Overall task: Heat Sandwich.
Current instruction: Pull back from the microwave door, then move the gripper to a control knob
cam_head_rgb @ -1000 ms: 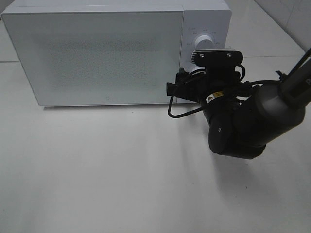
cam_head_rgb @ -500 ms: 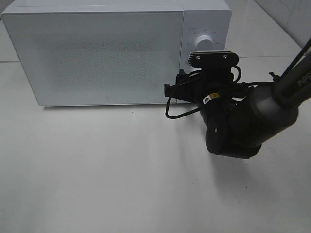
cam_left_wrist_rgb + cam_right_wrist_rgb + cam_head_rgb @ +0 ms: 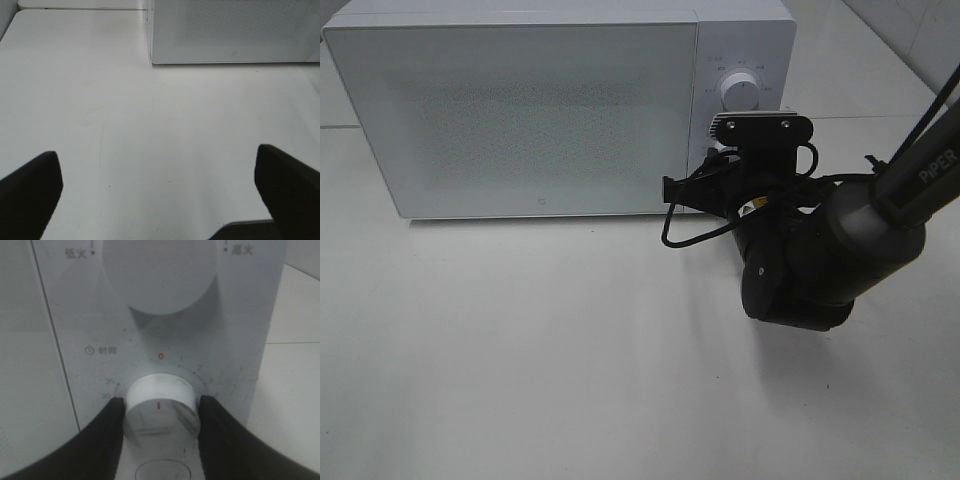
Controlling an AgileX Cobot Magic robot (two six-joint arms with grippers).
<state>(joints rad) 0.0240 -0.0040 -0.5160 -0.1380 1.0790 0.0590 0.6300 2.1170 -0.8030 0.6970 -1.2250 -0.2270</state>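
The sandwich is out of view. The white microwave (image 3: 520, 110) stands at the back of the table with its door closed. My right gripper (image 3: 160, 406) is at the control panel, its two black fingers (image 3: 100, 435) pressed against both sides of the lower timer knob (image 3: 160, 407), whose red mark points up. Above it is the larger power knob (image 3: 160, 270). In the high view the right arm's wrist (image 3: 760, 135) covers the lower knob, and the upper knob (image 3: 739, 90) shows. My left gripper (image 3: 160, 192) hangs open over bare table, holding nothing.
A white table (image 3: 520, 350) stretches in front of the microwave. The microwave's front lower corner (image 3: 152, 60) shows in the left wrist view, well away from the left fingers (image 3: 30, 195). A black cable (image 3: 690, 225) loops off the right wrist.
The right wrist has dropped a little along the control panel, uncovering the upper knob, and its jaws have closed in around the lower knob. The left gripper has stayed open.
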